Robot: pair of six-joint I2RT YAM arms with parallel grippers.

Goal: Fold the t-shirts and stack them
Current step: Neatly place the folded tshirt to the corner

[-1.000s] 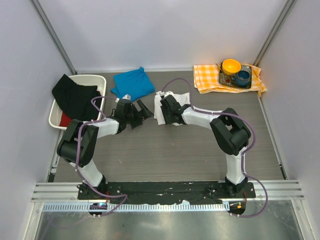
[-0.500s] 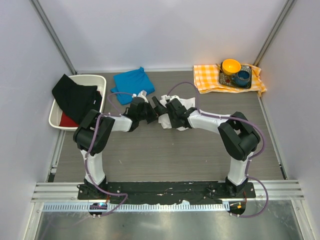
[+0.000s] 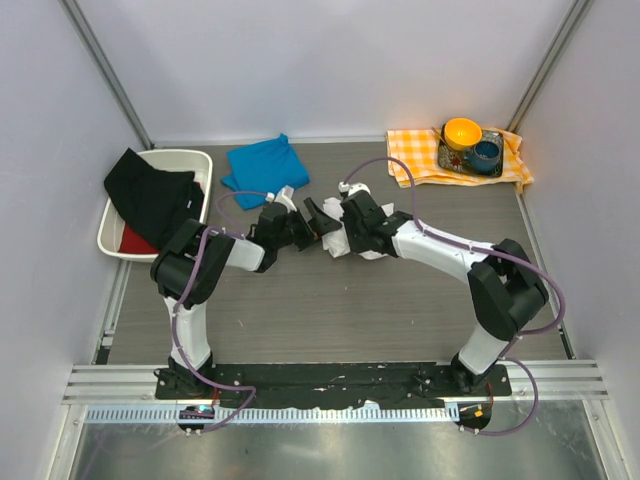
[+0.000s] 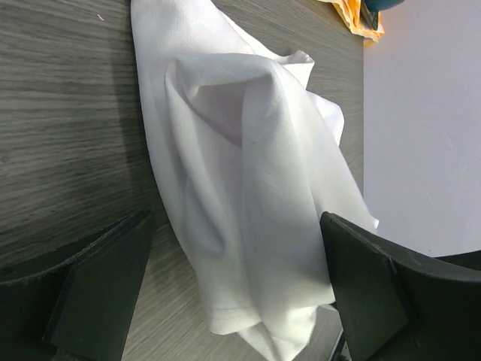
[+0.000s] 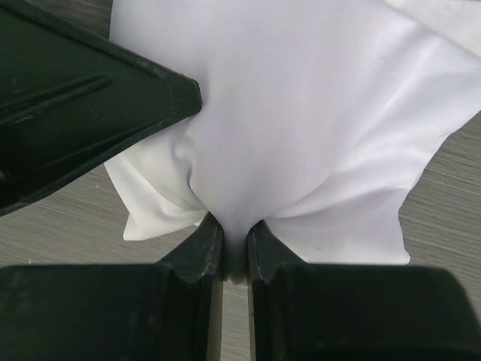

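The crumpled white t-shirt (image 3: 337, 246) lies mid-table between both grippers. My right gripper (image 5: 235, 241) is shut on a pinched fold of the white t-shirt (image 5: 301, 113); from above the right gripper (image 3: 347, 228) sits on top of the cloth. My left gripper (image 3: 318, 218) is open, its fingers (image 4: 98, 286) wide on either side of the shirt's hanging edge (image 4: 248, 188) without pinching it. The left gripper's midpoint (image 4: 237, 289) lies over that edge. The blue t-shirt (image 3: 265, 165) lies folded at the back left.
A white bin (image 3: 185, 157) holding black cloth (image 3: 148, 190) stands at the left. An orange-and-white checked cloth (image 3: 415, 160) at the back right carries a tray with an orange bowl (image 3: 462, 130) and a blue cup (image 3: 486, 154).
My left arm reached right until its open fingers straddle the white shirt. My right gripper closed on a fold of the shirt and shifted slightly right.
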